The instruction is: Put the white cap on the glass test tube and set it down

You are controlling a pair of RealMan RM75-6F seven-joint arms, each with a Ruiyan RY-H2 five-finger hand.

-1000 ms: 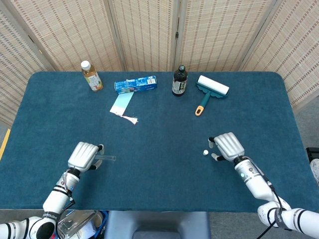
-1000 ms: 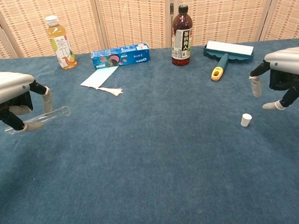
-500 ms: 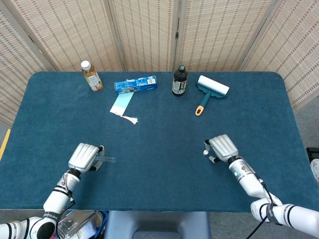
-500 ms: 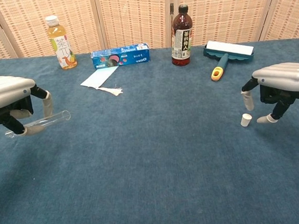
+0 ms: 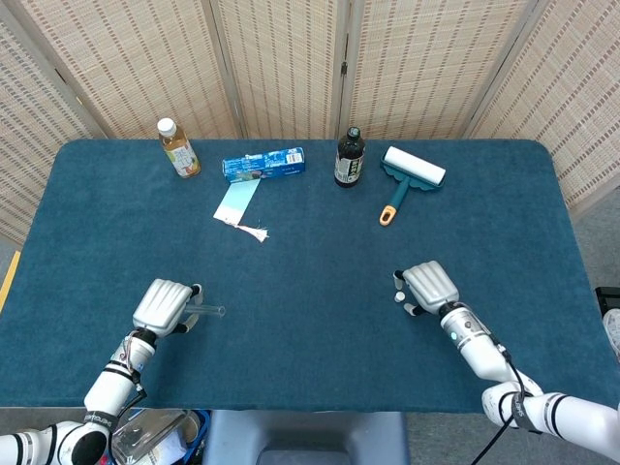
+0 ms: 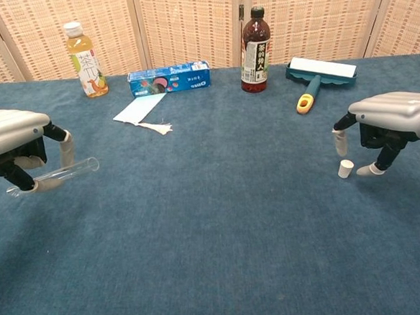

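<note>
My left hand (image 5: 163,304) (image 6: 12,137) grips the closed end of the glass test tube (image 5: 206,310) (image 6: 67,169) near the table's front left. The tube lies almost level, its open end pointing right. The small white cap (image 6: 346,167) stands on the blue cloth at the front right, its opening up. My right hand (image 5: 429,285) (image 6: 389,115) hovers over it with curled fingers, one fingertip (image 6: 339,142) left of the cap and the thumb tip (image 6: 374,169) right of it. Neither plainly touches the cap. In the head view the cap (image 5: 397,294) peeks out at the hand's left edge.
Along the far edge stand a tea bottle (image 5: 178,147) (image 6: 83,59), a blue box (image 5: 263,164) (image 6: 169,78), a dark bottle (image 5: 349,157) (image 6: 254,50) and a lint roller (image 5: 411,170) (image 6: 319,72). A pale paper strip (image 5: 237,203) (image 6: 140,109) lies in front of the box.
My right hand has moved left and down over the cap, so its finger and thumb now flank it. The left hand with the tube has sunk slightly.
</note>
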